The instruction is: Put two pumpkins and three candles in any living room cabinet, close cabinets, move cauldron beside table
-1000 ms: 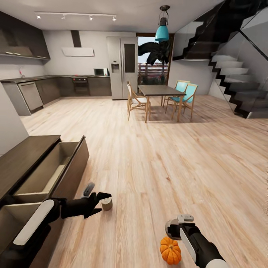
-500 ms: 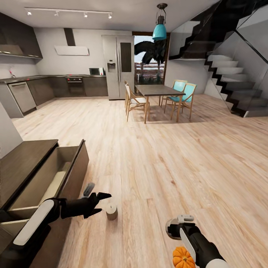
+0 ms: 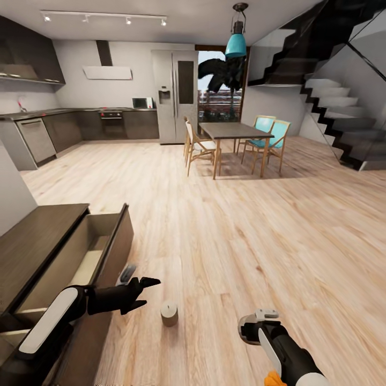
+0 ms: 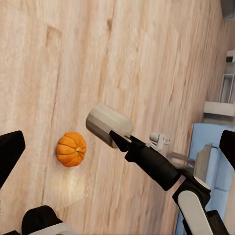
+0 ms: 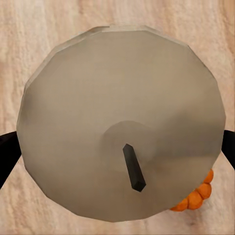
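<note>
Standing at far left: cabinet (image 3: pixel 37 241), drawer (image 3: pixel 115 241) pulled open, pale inside showing. Left gripper (image 3: pixel 150 292) lower left of head view, fingers spread, nothing between them. Candle (image 3: pixel 169 314) upright on floor just right of it and lower, long axis vertical, wick up. Left arm judged nearer. Right gripper (image 3: pixel 252 329) further right, well apart. Right wrist view: round candle top (image 5: pixel 120 127) between dark fingers; pinching or not, cannot tell. Pumpkin (image 3: pixel 273 380) at bottom edge, right.

Downward wrist views, shared pumpkin (image 4: pixel 71 149)
</note>
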